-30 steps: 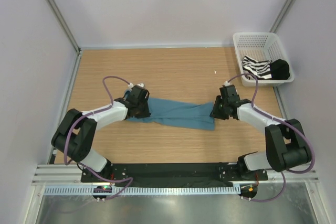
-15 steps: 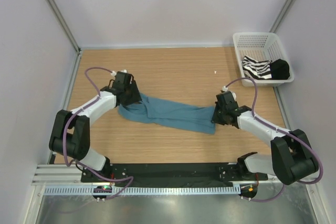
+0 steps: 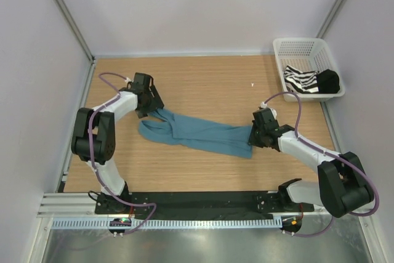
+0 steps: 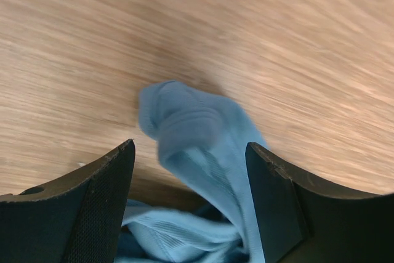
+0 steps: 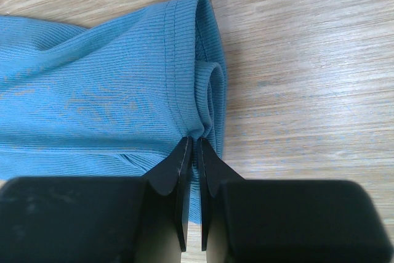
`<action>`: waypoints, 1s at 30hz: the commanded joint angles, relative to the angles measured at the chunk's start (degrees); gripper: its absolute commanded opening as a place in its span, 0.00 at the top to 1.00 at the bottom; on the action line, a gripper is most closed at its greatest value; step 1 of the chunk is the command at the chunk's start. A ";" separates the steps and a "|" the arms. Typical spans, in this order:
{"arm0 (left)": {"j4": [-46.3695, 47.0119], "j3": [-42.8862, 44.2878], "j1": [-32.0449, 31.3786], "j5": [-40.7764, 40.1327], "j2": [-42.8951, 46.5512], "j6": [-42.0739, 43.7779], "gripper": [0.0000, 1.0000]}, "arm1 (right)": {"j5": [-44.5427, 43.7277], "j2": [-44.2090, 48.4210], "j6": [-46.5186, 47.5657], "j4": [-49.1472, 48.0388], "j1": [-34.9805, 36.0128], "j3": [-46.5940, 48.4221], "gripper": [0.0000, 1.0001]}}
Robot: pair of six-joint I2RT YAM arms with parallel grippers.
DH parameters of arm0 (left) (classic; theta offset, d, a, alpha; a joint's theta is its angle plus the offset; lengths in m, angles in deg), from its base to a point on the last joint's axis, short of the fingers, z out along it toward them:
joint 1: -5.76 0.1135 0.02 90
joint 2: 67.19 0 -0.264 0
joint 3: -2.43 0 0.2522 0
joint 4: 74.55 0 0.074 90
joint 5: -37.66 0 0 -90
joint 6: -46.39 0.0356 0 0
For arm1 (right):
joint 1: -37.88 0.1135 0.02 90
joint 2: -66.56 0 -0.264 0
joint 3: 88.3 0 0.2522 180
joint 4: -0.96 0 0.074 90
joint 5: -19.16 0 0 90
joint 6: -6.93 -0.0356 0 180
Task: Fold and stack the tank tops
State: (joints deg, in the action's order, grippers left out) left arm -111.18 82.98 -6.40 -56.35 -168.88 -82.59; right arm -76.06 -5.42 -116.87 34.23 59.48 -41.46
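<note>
Shows the right end effector [image 5: 192, 140] pinched narrow on the rolled hem of the teal-blue tank top [image 3: 203, 133]. Shows the left end effector [image 4: 189, 147] spread wide, with a strap end of the same top between the jaws, ungripped. Finds that top stretched diagonally across the wooden worktop [image 3: 209, 84] between both arms. Places the striped tank top [image 3: 300, 79] inside the white mesh basket [image 3: 280, 44] at the far right corner.

Pretty clearly a robotics lab test cell, not a home: bare wood-grain table [image 3: 203, 78] boxed in by plain pale panels [image 3: 203, 4] on aluminium posts [image 3: 66, 13], with a cabled left arm [image 3: 92, 140] and right arm [image 3: 301, 146] bolted to a black plate [image 3: 203, 200] beside a slotted cable duct [image 3: 203, 223].
</note>
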 commanded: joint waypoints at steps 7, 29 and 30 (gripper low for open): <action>-2.36 3.79 1.09 -1.44 -3.78 -1.89 0.29 | -0.94 0.62 -0.74 -0.70 0.28 -0.47 0.87; 8.19 26.11 4.60 5.76 -23.89 -4.61 0.97 | 3.36 4.31 -10.93 1.32 17.23 -1.97 0.82; 8.54 27.33 4.69 6.46 -24.69 -4.61 0.96 | 3.89 4.40 -11.54 1.24 19.85 -1.97 0.79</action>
State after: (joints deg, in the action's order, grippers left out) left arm -106.94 106.28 -2.45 -51.56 -191.35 -86.77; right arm -74.22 -2.89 -124.98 33.90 75.00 -44.12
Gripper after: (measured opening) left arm 0.036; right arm 0.184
